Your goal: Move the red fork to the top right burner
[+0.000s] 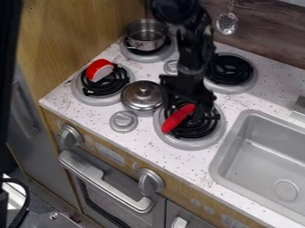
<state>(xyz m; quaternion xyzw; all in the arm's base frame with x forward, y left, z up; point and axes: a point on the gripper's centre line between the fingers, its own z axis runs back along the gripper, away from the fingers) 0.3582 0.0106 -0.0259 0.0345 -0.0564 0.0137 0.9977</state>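
The black gripper (188, 97) hangs over the bottom right burner (169, 134), in front of the burner's upper part. Just below it, the red fork (177, 119) lies at a slant across the dark coils, its upper end close to the gripper. Whether the two touch cannot be told. Behind and to the right of the arm is the top right burner (233, 70), its left edge partly covered by the arm.
A metal pot (146, 35) stands on the top left burner. The bottom left burner (94, 99) holds a red and white piece (99, 70). A silver lid (142, 96) sits between the front burners. The sink (221, 165) is at right, and a slotted utensil (227, 23) hangs behind.
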